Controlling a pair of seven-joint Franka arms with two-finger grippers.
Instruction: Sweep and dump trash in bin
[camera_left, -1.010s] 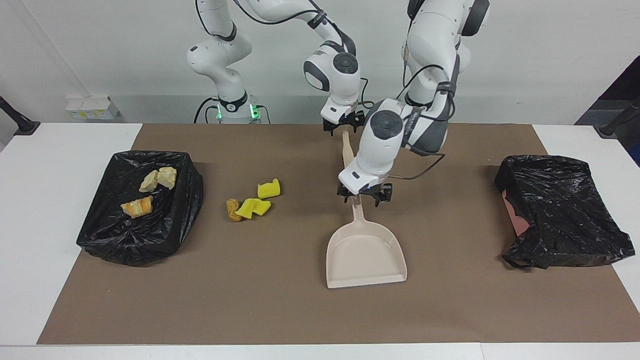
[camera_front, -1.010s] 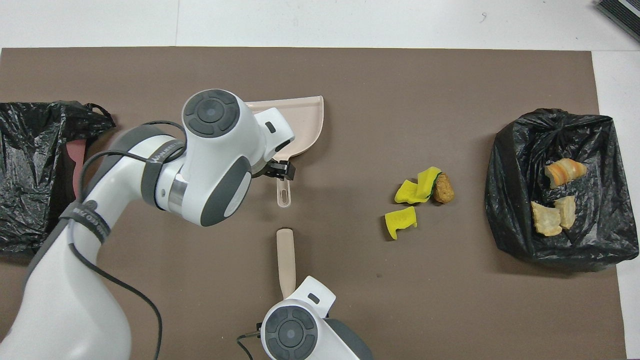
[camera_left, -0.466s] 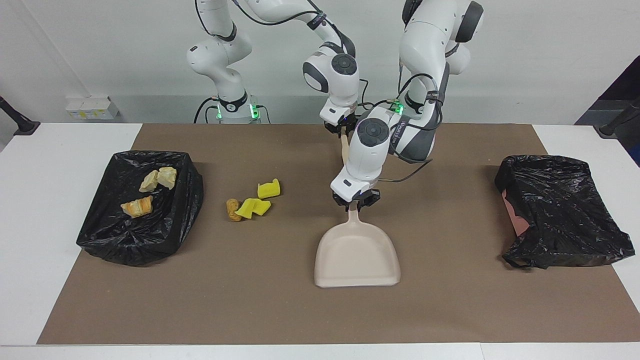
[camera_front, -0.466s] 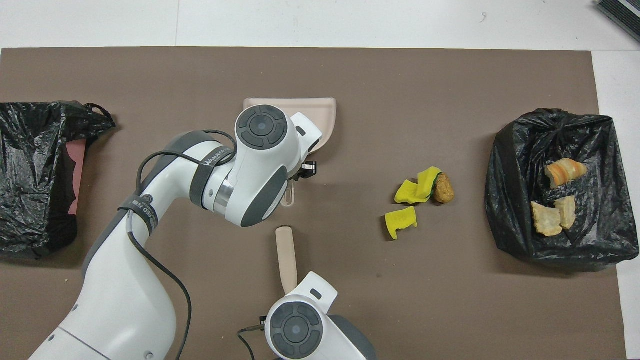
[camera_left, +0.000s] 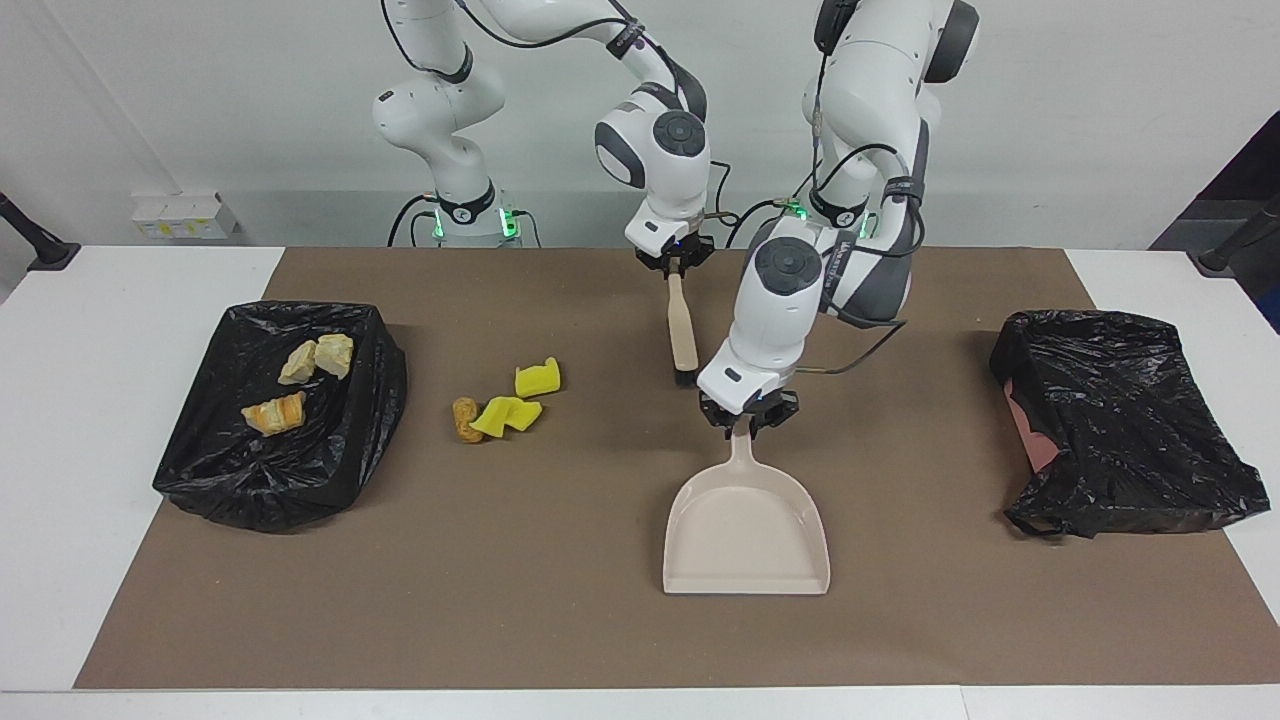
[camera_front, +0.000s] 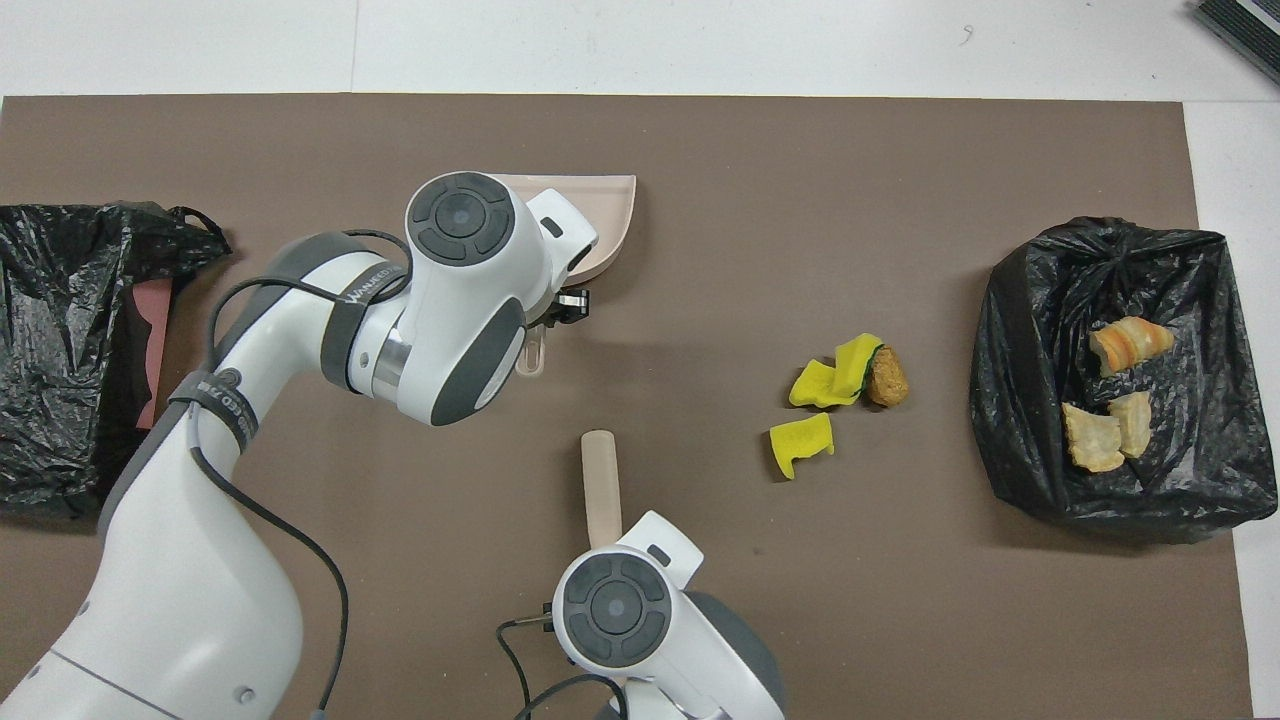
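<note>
The loose trash lies on the brown mat beside the bin: two yellow spongy pieces (camera_left: 537, 378) (camera_left: 505, 415) and a brown lump (camera_left: 465, 420), which the overhead view shows too (camera_front: 887, 376). Three golden bread chunks (camera_left: 275, 412) lie inside the black-lined bin (camera_left: 340, 460) at the right arm's end. My left gripper (camera_left: 748, 418) is shut on the handle of the beige dustpan (camera_left: 745, 530), mid-mat. My right gripper (camera_left: 676, 268) is shut on the top of a beige brush (camera_left: 683, 325), which hangs head down over the mat nearer to the robots than the dustpan.
A second black bag (camera_left: 1120, 420) with something pink under it sits at the left arm's end of the mat. White table (camera_left: 90, 320) borders the mat (camera_left: 560, 620) on three sides.
Both grippers have closed, the left on the dustpan handle and the right on the brush handle. The dustpan has shifted sideways and back, and the brush now hangs more upright.
</note>
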